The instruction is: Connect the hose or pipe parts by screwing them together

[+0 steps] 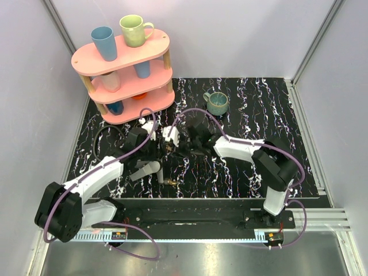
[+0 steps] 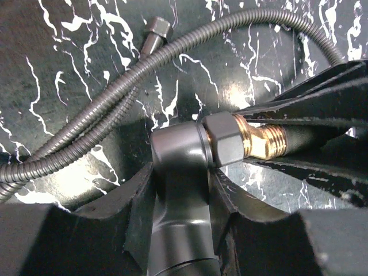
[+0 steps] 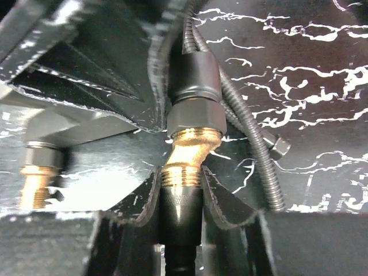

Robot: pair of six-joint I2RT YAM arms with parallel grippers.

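Observation:
My left gripper (image 2: 183, 184) is shut on the dark grey stem (image 2: 179, 172) of a pipe part that ends in a hex nut and an angled brass threaded fitting (image 2: 265, 142). My right gripper (image 3: 181, 190) is shut on the black knurled end nut (image 3: 180, 210) of a hose, which sits against the brass fitting (image 3: 187, 155). The right gripper's fingers (image 2: 310, 115) flank that joint. A ribbed dark hose (image 2: 103, 109) curls on the table behind, its hex end fitting (image 2: 156, 27) free. From above, both grippers (image 1: 167, 146) (image 1: 190, 144) meet mid-table.
A second grey piece (image 1: 146, 171) with a brass tip (image 1: 171, 182) lies near the left arm. The black marbled table (image 1: 259, 115) holds a green mug (image 1: 217, 102) behind the grippers. A pink shelf (image 1: 123, 75) with cups stands at the back left.

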